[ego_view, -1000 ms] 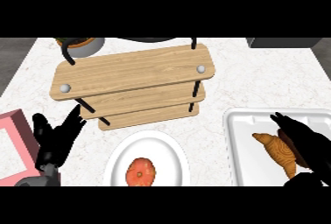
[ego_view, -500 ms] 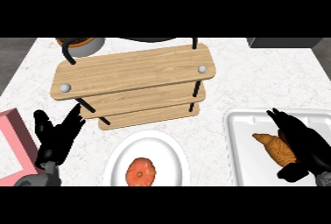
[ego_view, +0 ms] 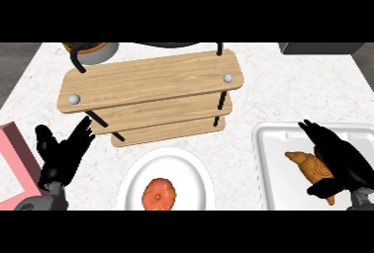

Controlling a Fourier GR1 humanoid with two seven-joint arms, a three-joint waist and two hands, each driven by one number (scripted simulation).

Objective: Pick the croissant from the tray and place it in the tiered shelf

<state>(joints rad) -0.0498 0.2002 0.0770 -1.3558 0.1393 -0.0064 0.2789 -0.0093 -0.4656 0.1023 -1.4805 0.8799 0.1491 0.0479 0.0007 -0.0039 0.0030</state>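
Right hand (ego_view: pixel 340 165) fingers straight over croissant (ego_view: pixel 310 167), perhaps touching; left hand (ego_view: pixel 62 153) relaxed.

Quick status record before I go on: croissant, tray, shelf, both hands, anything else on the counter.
croissant: lying on tray, partly under right hand
tray: white, at right
shelf: wooden tiers, centre back, nothing seen on it
right hand: over croissant, fingers straight, not closed on it
left hand: open, resting at lower left
plate: white, holds a round orange food

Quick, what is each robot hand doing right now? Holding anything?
Left robot hand: open, holding nothing.
Right robot hand: open over the croissant on the tray, not gripping it.
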